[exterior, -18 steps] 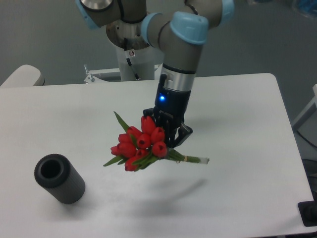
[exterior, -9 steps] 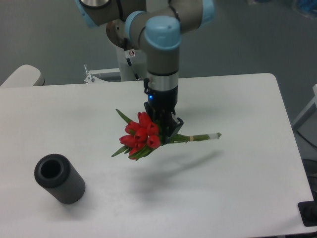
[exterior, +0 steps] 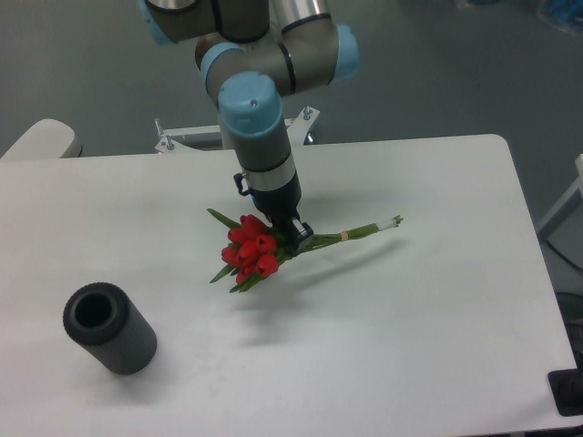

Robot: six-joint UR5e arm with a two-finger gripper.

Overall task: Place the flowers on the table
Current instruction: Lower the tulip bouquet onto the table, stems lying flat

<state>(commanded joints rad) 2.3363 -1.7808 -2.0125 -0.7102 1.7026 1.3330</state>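
Pincer [exterior: 293, 235] clamped on flowers [exterior: 255, 253], held low over table [exterior: 437, 300], well right of the grey cylinder [exterior: 109, 328]. Lower gently until stems rest flat, then release.

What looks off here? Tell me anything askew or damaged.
Nothing looks damaged or spilled. The tulip bouquet is in the tool, gripped on its stems, lying nearly level just above the white table with its shadow close beneath. The dark ribbed cylinder stands upright at the front left, apart from the flowers.
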